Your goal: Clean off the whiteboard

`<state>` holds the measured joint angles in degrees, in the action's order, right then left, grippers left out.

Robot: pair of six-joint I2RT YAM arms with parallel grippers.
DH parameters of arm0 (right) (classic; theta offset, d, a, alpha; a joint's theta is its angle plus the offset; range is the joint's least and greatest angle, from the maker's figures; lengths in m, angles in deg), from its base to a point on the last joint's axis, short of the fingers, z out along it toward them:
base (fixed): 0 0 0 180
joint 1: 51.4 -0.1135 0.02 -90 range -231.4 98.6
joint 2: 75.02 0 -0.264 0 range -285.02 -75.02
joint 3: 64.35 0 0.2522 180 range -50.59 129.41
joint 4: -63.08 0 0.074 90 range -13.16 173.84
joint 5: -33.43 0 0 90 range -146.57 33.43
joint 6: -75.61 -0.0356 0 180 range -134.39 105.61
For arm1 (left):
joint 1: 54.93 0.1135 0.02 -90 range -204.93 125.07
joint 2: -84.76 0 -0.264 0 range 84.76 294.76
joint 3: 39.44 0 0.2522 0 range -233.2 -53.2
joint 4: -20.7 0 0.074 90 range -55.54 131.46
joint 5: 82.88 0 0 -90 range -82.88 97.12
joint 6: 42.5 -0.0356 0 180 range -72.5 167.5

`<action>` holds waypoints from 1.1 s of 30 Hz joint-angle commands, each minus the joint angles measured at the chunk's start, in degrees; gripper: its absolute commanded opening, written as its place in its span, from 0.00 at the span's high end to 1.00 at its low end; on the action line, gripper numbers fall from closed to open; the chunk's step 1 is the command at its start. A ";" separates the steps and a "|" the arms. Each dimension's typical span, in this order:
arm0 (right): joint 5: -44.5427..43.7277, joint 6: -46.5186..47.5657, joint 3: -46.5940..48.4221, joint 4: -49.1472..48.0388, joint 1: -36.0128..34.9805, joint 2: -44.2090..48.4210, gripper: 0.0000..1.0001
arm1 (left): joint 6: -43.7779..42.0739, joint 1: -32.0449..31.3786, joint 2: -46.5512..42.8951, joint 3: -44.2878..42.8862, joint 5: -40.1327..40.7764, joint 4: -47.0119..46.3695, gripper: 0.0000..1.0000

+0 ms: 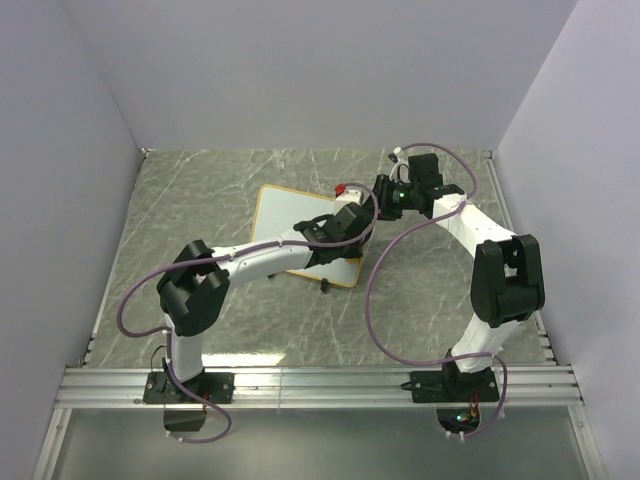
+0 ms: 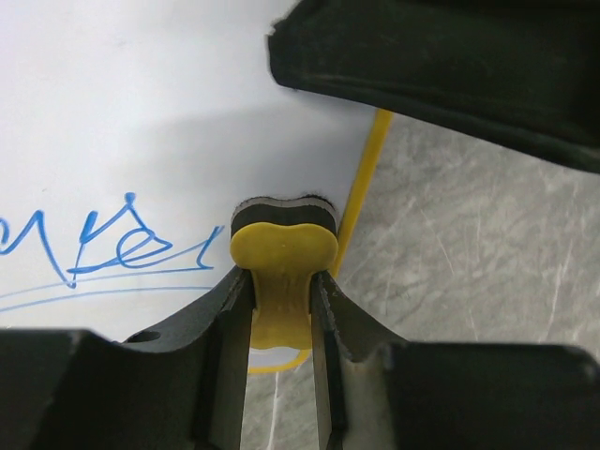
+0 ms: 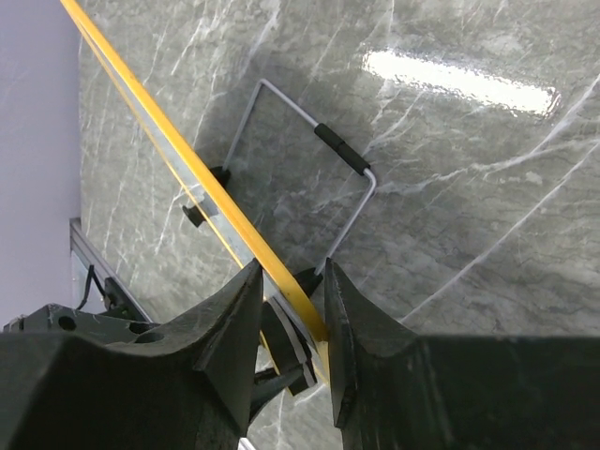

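Observation:
The whiteboard (image 1: 283, 215) has a thin yellow frame and lies tilted at the table's middle. In the left wrist view blue scribbles (image 2: 103, 246) cross its white face (image 2: 141, 112). My left gripper (image 2: 279, 281) (image 1: 350, 222) is shut on a small yellow eraser block (image 2: 283, 246), whose black felt presses the board close to the right frame edge (image 2: 361, 187). My right gripper (image 3: 292, 272) (image 1: 385, 195) straddles the board's yellow edge (image 3: 169, 141) with both fingers against it. The eraser's layered tip shows just below that edge.
A wire stand (image 3: 309, 122) with a black sleeve props the board from behind. A small red cable plug sits on my left wrist camera. Grey walls close in the marble table (image 1: 200, 190) on three sides; a metal rail (image 1: 320, 385) runs along the near edge.

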<state>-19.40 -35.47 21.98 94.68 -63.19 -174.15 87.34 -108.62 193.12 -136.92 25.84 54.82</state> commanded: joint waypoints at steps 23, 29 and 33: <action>-1.05 0.34 2.13 5.36 0.01 0.69 1.00 | 2.44 13.25 -5.51 16.64 11.34 -1.81 1.00; -0.52 0.51 2.74 5.44 0.01 0.34 1.00 | 2.97 16.69 -7.28 19.56 10.99 -2.69 1.00; -0.08 0.43 3.01 5.36 0.01 0.08 1.00 | 3.32 16.43 -7.19 18.95 8.62 -3.13 1.00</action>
<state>-18.92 -35.30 22.62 97.46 -63.19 -174.15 90.24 -92.36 184.59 -118.93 34.49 51.46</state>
